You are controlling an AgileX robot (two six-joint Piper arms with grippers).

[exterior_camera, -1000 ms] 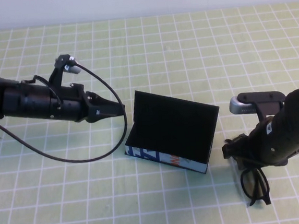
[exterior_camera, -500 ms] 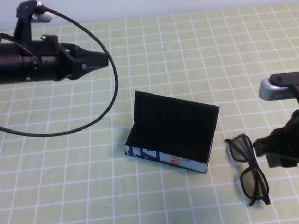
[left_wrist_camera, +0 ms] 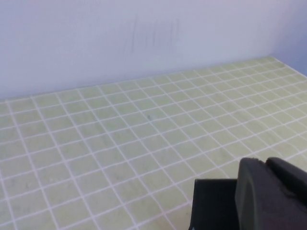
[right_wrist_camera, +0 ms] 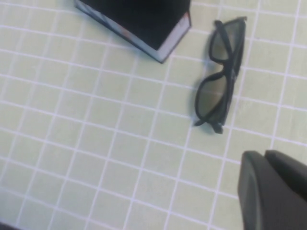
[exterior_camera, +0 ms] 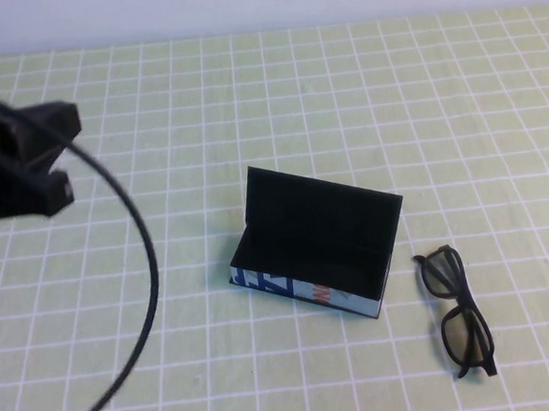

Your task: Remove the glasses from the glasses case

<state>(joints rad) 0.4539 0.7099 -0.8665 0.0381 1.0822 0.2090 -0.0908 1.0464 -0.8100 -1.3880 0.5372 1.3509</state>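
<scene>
Green grid table [exterior_camera: 341, 84]: glasses [exterior_camera: 459, 310] out, beside open glasses case [exterior_camera: 316, 245]. Right gripper [right_wrist_camera: 273, 191] shut, empty, clear above them. Left gripper [left_wrist_camera: 249, 201] far off, jaws unclear. Job looks done.

Black glasses [exterior_camera: 460, 316] and black glasses case [exterior_camera: 316, 243] (front blue-white, orange print) on a green-and-white checked table [exterior_camera: 342, 94].

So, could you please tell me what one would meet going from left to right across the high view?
The left arm's black tool raised at the left edge, → the open rectangular black glasses case with its blue-white printed front, → the black plastic-framed glasses lying on the green grid-patterned table. The right tool is outside this view.
</scene>
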